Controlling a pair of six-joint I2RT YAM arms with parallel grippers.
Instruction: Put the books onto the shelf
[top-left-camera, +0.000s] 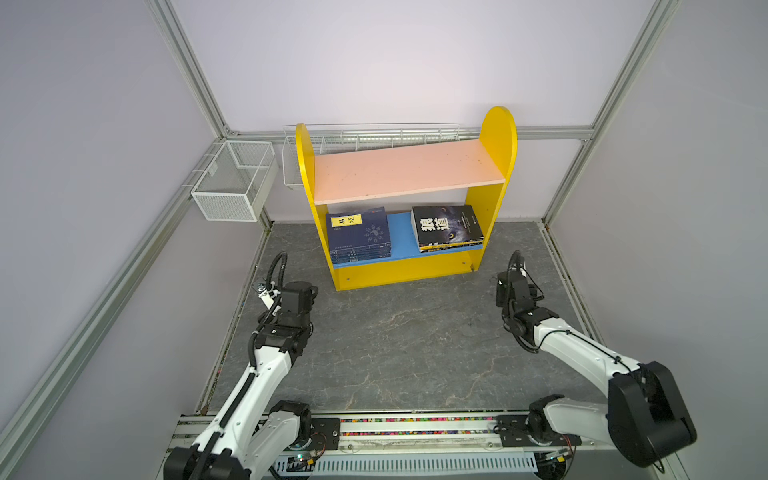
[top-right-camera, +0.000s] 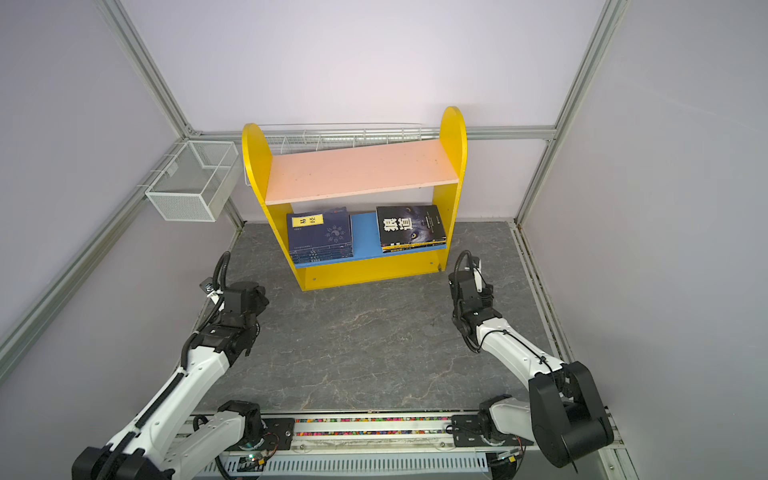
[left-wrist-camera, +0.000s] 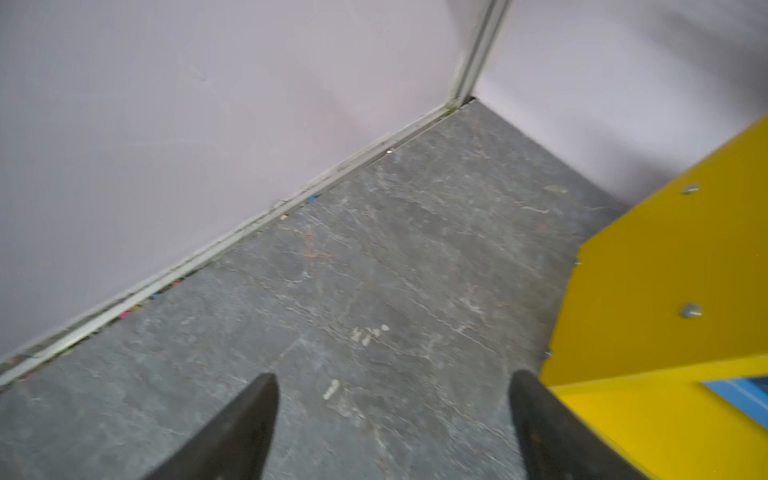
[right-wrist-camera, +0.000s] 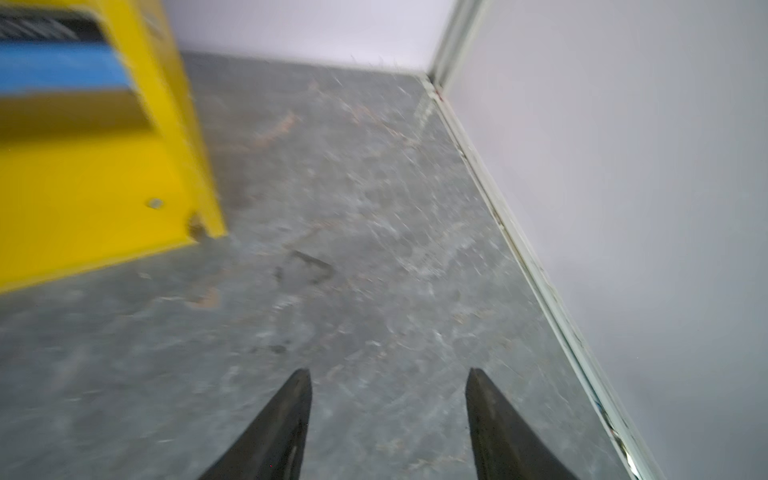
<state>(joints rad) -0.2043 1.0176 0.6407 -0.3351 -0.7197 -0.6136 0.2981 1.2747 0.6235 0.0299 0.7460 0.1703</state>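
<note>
Black book (top-left-camera: 446, 228) reads 狼道, navy book (top-left-camera: 358, 235) labelled 易经 — both on shelf (top-left-camera: 399, 272); left end effector (left-wrist-camera: 393, 376) and right end effector (right-wrist-camera: 389, 370) released, empty, flanking it.

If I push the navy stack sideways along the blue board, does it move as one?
Probably not: the navy stack is several thin paperbacks, so upper ones may slip first. Tipping seems unlikely, since it lies flat on the blue board.

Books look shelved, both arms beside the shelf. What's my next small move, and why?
Probably draw the left tool and right tool back from the shelf. Both are open and empty, the navy stack and black-topped stack lie on its blue lower board, and no book shows on the table.
</note>
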